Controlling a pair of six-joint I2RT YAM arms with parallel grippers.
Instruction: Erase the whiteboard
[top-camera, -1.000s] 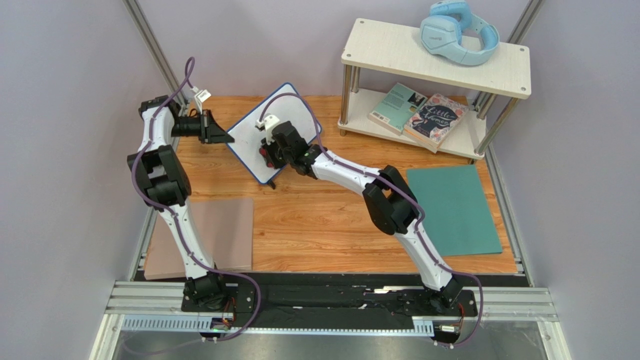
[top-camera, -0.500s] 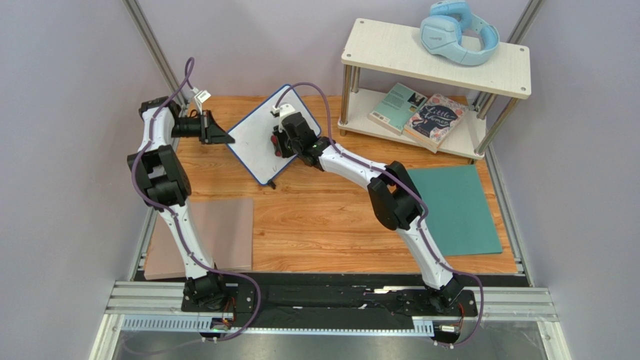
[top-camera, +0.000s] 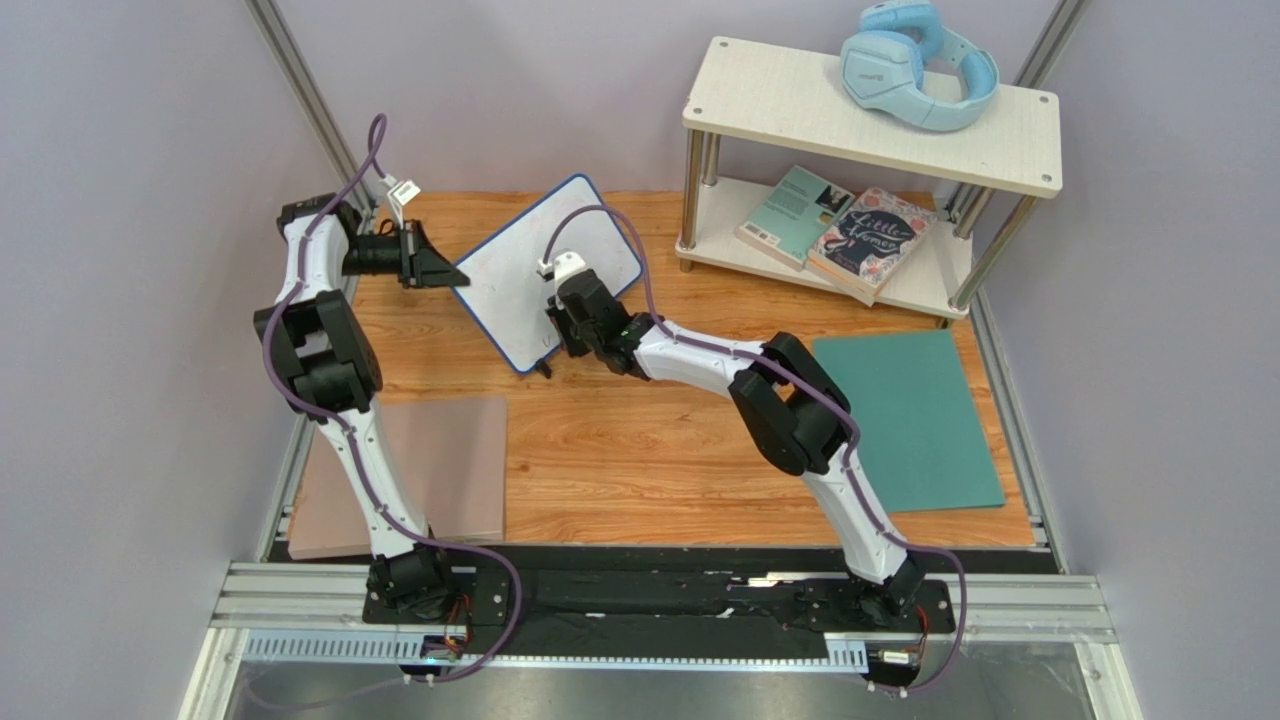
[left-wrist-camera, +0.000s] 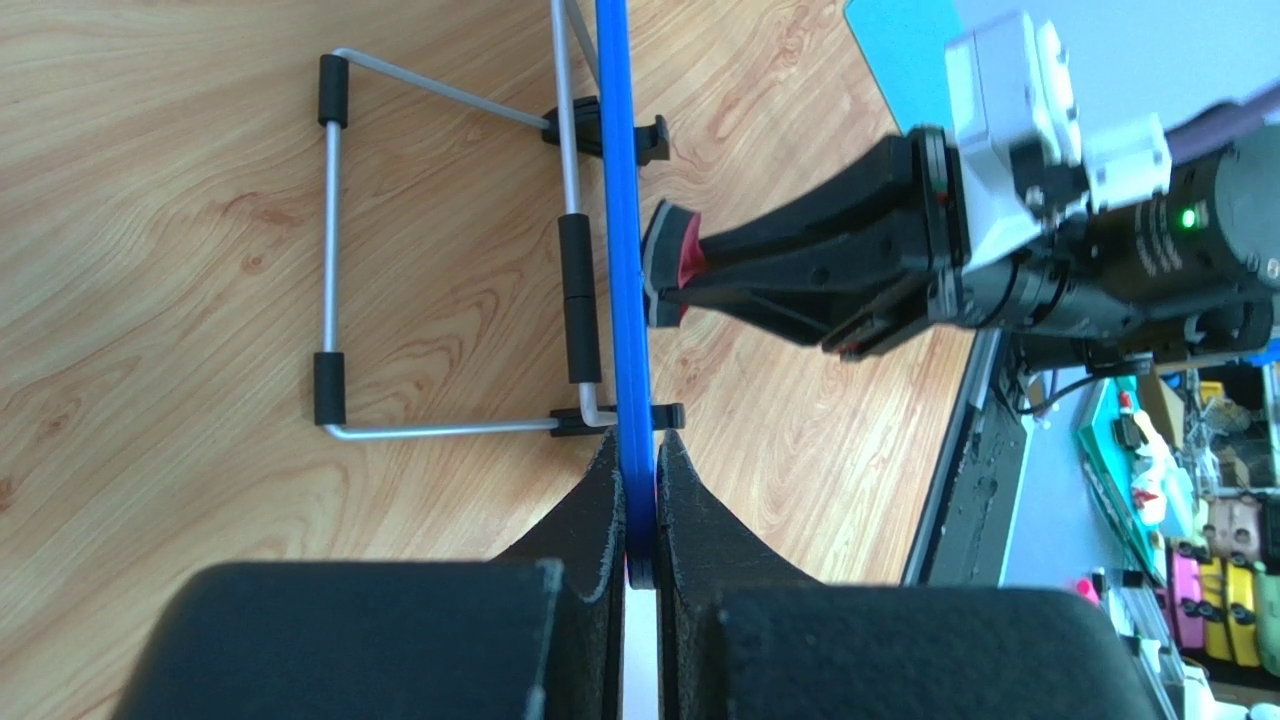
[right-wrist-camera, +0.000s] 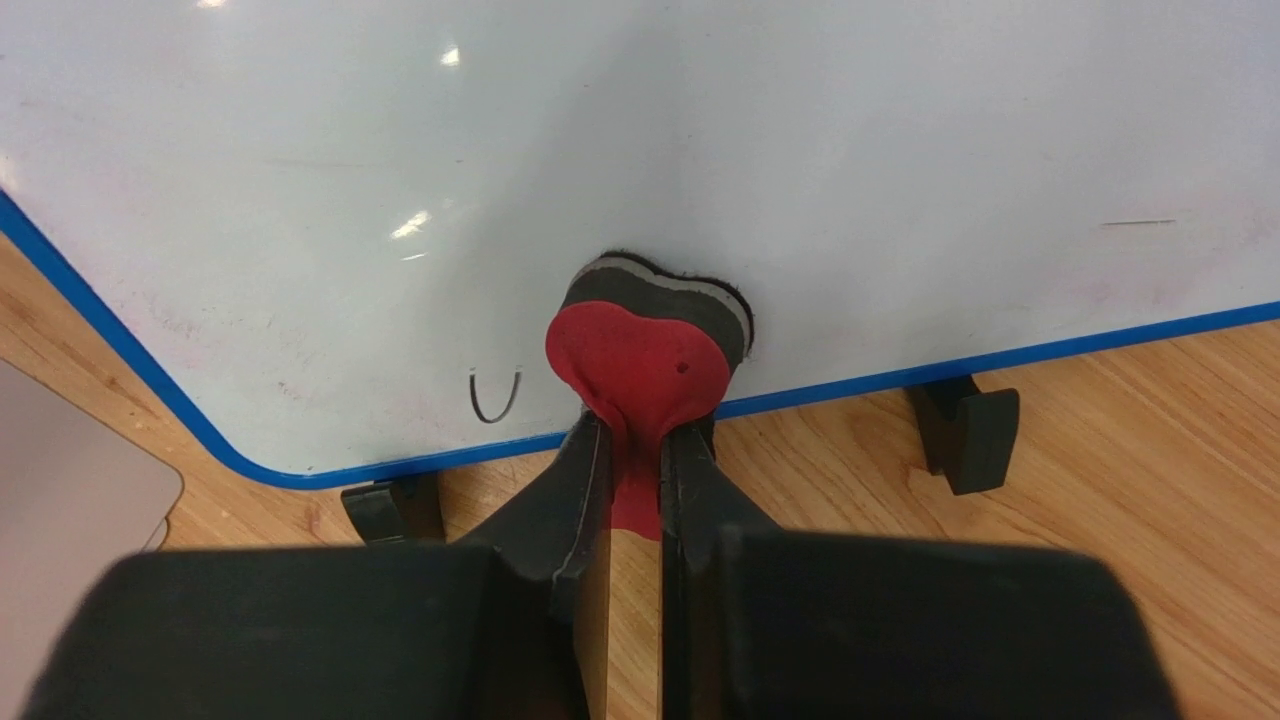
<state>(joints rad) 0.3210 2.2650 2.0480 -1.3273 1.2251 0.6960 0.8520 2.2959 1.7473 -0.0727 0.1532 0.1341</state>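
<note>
Whiteboard (right-wrist-camera: 842, 135) rim is pinched edge-on in my left gripper (left-wrist-camera: 639, 458), its jaws closed on the thin blue frame, while my right gripper (right-wrist-camera: 637, 435) is clamped on a red felt-backed eraser (right-wrist-camera: 649, 348) pressed to the glossy face near its lower edge. The board stands tilted on a wire stand (left-wrist-camera: 451, 255) at the back-left of the wooden table (top-camera: 646, 450). I judge it light, stiff and slippery, apt to slide or tip under pressure, so the rim is the place to hold; one small black mark (right-wrist-camera: 495, 393) sits just left of the eraser.
</note>
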